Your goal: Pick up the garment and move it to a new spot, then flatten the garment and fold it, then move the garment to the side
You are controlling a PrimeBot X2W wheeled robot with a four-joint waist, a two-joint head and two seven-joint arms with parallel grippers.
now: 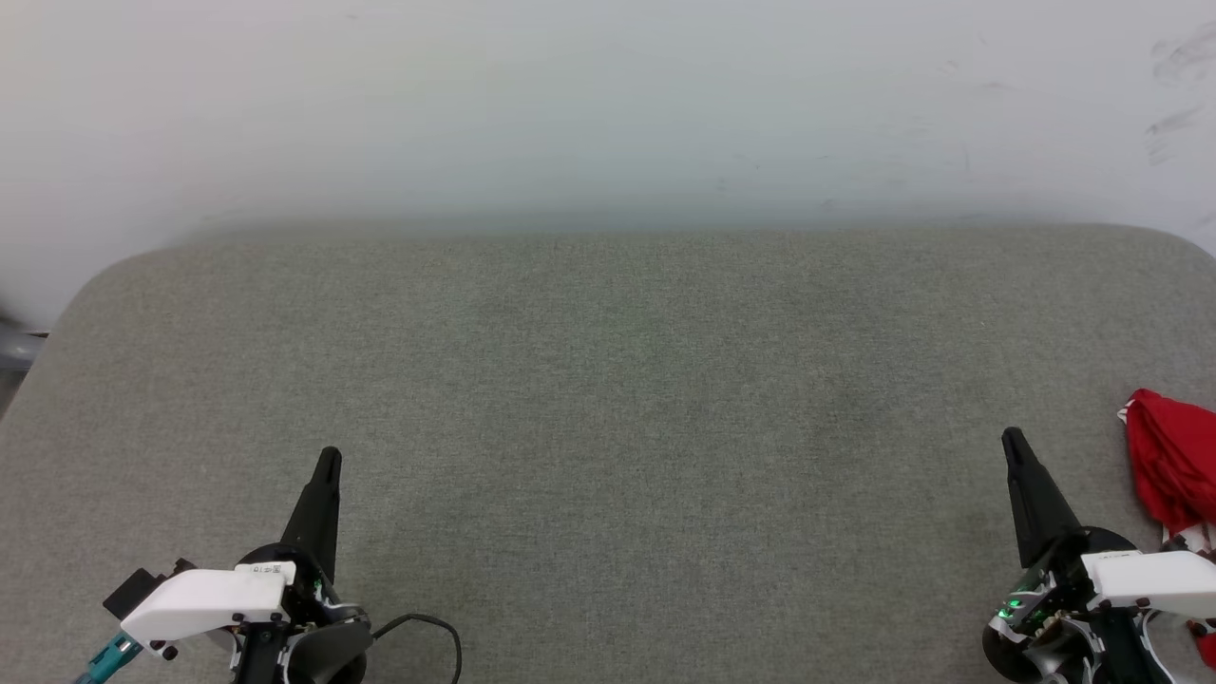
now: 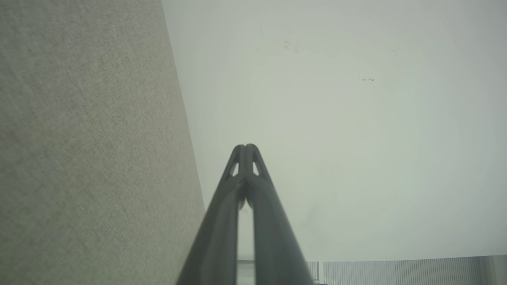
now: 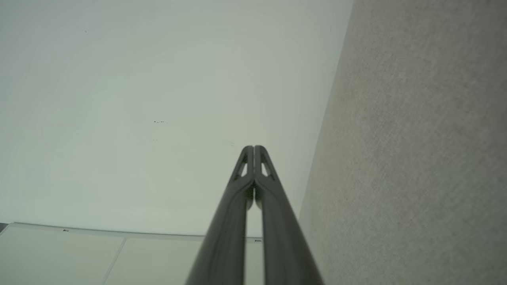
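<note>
The left gripper [image 1: 329, 458] sits at the near left of the grey surface [image 1: 608, 399]. It is pinched tight and has nothing in it. In its own wrist view its two dark fingers [image 2: 222, 221] meet at the tips, with the surface on one side and the pale wall [image 2: 356, 138] on the other.

The middle of the surface is plain grey cloth.

Next comes the right gripper [image 1: 1013, 439], at the near right. It is pinched tight too and holds nothing, and its wrist view shows the tips pressed together.

Last comes the shirt [image 1: 1173, 465], at the very right edge of the head view. It lies on the surface as a red bunch with a bit of white trim, and the edge of the picture cuts most of it off. The part that shows runs from near to far.

The shirt lies just to the right of the right gripper and well apart from the left one, so the right arm is the nearer arm.

This could be a shirt waiting to be picked up, or one already put to the side. So little of it shows that I cannot tell if it is folded
</note>
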